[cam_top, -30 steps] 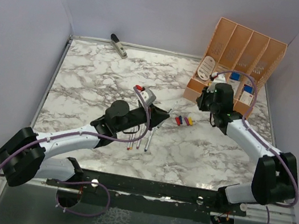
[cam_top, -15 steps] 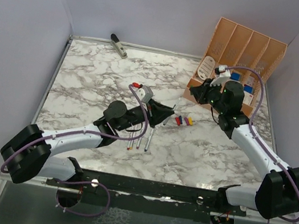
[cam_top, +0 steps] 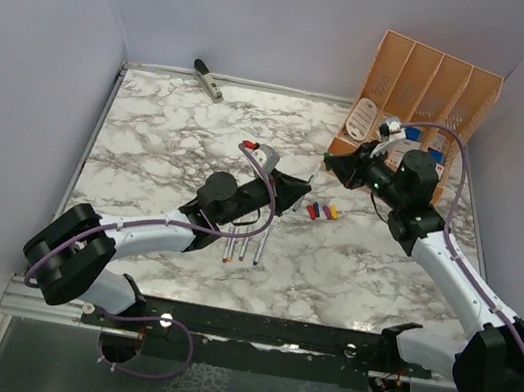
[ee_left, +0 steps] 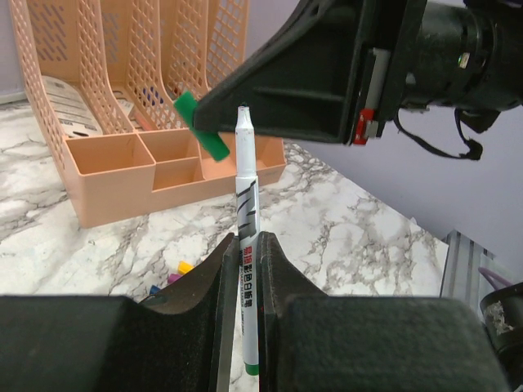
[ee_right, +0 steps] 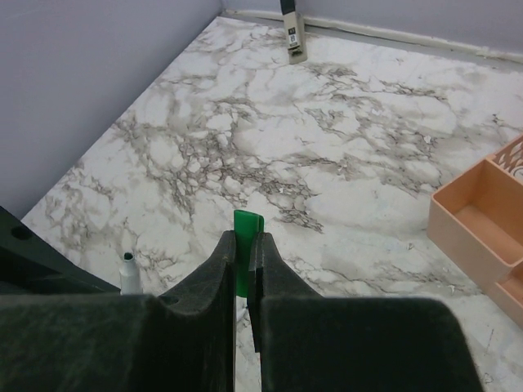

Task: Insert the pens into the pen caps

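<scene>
- The left pincer (ee_left: 247,242) is pinching a pen (ee_left: 244,200) by its barrel, with the pale nib pointing up toward the orange organiser (ee_left: 106,175).
- The right pincer (ee_right: 243,239) is pressing together on a green cap (ee_right: 246,233), which is sticking out just past its fingertips.
- In the left wrist view the green cap is hanging tilted, just beside the nib and in front of the organiser. It is not sitting over the nib, and whether the two are touching cannot be told.
- From above, both pincers are meeting in the air just off the organiser's near left corner.
- A short row of loose caps (cam_top: 320,209), red, blue and yellow among them, is lying on the counter (cam_top: 172,129), nearer the arms than the organiser.
- More pens (cam_top: 245,244) are lying side by side farther from the organiser, partly under the left arm.
- A stapler-like object (cam_top: 207,79) is lying at the counter's far edge, well to the left of the organiser.
</scene>
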Robot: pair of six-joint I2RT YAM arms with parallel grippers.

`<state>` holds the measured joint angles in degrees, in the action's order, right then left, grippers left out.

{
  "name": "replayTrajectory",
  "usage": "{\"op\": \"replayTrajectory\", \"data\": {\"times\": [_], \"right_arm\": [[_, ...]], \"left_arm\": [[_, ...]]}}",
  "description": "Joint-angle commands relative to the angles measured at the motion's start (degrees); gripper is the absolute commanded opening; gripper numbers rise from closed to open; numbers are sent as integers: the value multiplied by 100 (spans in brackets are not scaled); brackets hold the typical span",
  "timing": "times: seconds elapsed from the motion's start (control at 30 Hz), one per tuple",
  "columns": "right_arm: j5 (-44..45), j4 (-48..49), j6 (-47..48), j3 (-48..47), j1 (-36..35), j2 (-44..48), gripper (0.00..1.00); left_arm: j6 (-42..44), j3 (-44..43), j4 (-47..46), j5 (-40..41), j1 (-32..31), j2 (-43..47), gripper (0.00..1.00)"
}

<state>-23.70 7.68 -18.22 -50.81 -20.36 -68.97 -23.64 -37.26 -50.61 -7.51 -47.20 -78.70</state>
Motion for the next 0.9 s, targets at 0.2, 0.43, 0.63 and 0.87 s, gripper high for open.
{"op": "replayTrajectory", "data": {"times": [0.2, 0.43, 0.63, 0.87], "right_arm": [[-249, 97, -64, 159, -249, 13, 1], [-223, 57, -25, 97, -381, 42, 1], [-276, 44, -28, 128, -440, 24, 1], [-291, 72, -27, 166, -465, 12, 1]], "left_arm": [[77, -264, -363, 257, 30, -231, 0], [60, -291, -362, 293, 23, -336, 0], [85, -315, -366, 340, 28, -377, 0], [84, -354, -357, 363, 26, -466, 0]]}}
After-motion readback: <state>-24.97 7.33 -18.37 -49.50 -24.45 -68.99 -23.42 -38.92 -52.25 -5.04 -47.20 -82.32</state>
